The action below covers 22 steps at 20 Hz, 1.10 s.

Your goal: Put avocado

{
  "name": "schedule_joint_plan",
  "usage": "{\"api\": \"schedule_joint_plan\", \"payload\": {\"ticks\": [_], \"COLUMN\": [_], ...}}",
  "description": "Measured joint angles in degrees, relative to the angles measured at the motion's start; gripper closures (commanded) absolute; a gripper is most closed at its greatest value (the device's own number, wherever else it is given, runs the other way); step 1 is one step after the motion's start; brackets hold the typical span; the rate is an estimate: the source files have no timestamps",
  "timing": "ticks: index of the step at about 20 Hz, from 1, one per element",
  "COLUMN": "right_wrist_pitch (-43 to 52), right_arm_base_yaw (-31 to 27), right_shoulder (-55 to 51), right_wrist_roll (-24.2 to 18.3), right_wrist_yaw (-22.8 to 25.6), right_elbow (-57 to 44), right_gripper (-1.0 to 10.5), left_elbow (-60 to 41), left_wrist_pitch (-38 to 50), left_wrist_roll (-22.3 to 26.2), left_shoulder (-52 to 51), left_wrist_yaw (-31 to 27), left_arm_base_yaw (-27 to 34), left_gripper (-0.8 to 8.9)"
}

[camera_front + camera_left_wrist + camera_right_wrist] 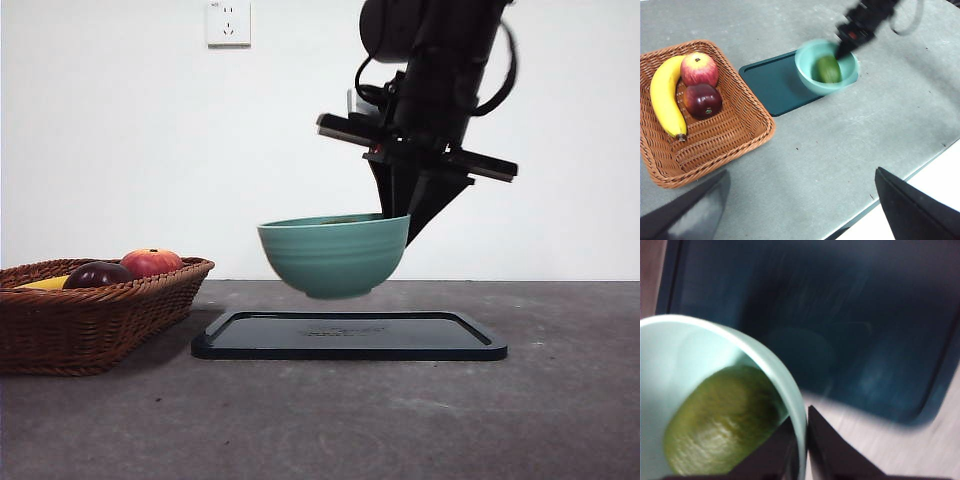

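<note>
Resting inside the teal bowl (826, 67), the avocado (829, 69) looks already placed. What seems left is lowering the bowl, which hangs just above the dark tray (350, 335). My right hand (802, 440) pinches the bowl's rim; my left hand (800, 210) waits wide open, empty.

no legible text, labels, nos. or signs anywhere

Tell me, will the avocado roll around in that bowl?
Probably a little: the avocado is smooth and rounded, lying loose. The bowl hangs in the air, pinched at its rim by the right end effector, so tilting could shift it. High walls should contain it.
</note>
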Motion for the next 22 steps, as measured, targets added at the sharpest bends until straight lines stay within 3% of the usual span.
{"api": "schedule_joint_plan", "payload": {"ticks": [5,13,18,22], "right_wrist_pitch": [-0.07,1.36,1.2,-1.99], "right_arm_base_yaw": [-2.71,-4.37,-4.37,-5.38], "right_shoulder": [10.38,14.82,14.82,13.86], "right_wrist_roll": [-1.03,-2.14,-3.13,-3.15], "right_wrist_yaw": [0.17,0.79,0.17,4.2], "right_elbow": [11.8,12.04,12.04,12.09], "right_gripper": [9.4,9.4,7.0,5.0], "left_elbow": [0.0,-0.02,-0.02,-0.02], "left_wrist_pitch": [0.02,0.02,0.02,0.02], "left_wrist_roll": [0.63,1.07,1.25,1.25], "left_shoulder": [0.0,-0.04,-0.04,-0.04], "left_wrist_yaw": [0.0,0.02,0.0,0.02], "left_arm_base_yaw": [0.0,0.0,0.0,0.0], "left_gripper": [3.46,3.46,3.46,3.46]}}
